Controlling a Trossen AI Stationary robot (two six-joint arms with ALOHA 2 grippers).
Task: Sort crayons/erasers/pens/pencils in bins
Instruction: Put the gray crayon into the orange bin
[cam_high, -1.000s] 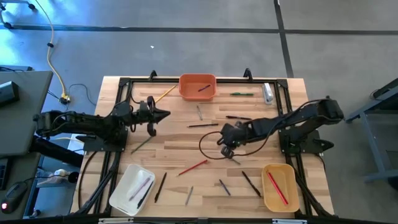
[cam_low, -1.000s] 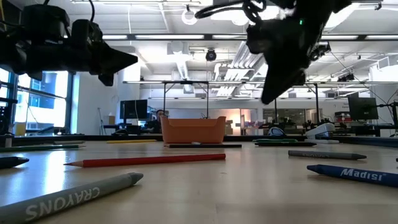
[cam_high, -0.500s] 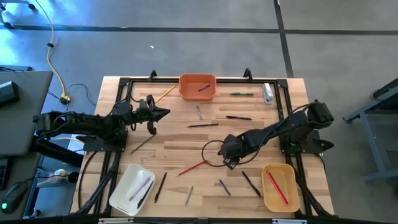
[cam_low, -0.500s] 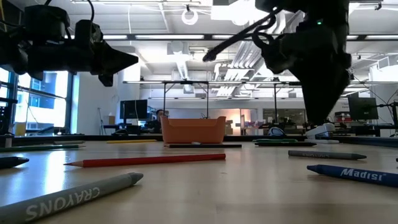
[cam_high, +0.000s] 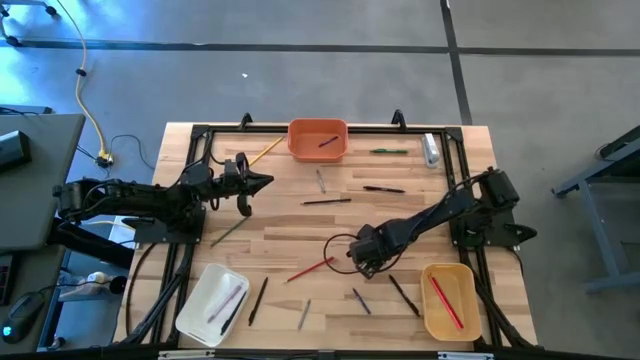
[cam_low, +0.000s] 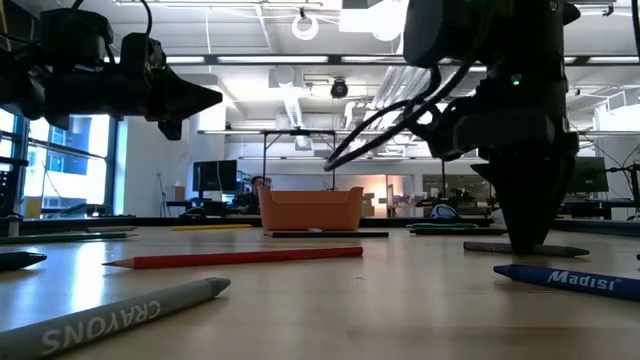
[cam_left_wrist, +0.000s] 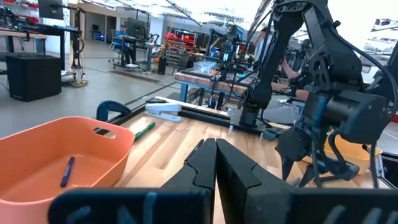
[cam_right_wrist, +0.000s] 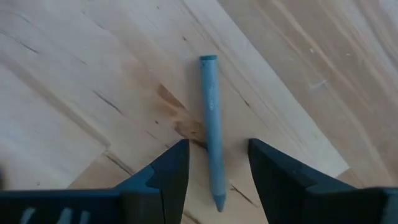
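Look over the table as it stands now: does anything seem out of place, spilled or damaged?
Nothing looks spilled or damaged. The one odd item is a white-and-grey stapler at the far right edge, unlike the thin sticks scattered around. Many sticks lie loose outside the orange bin, white bin and tan-yellow bin, as expected mid-sort.

1. We see a pale wooden table (cam_high: 290, 215) with a black frame along its edges.
2. An orange bin (cam_high: 318, 139) sits at top centre, a white bin (cam_high: 211, 303) at lower left, a tan-yellow bin (cam_high: 449, 300) at lower right.
3. Loose sticks lie scattered: a red pencil (cam_high: 309, 269) centre, a green pen (cam_high: 389, 151) upper right, a grey-blue crayon (cam_right_wrist: 211, 127).
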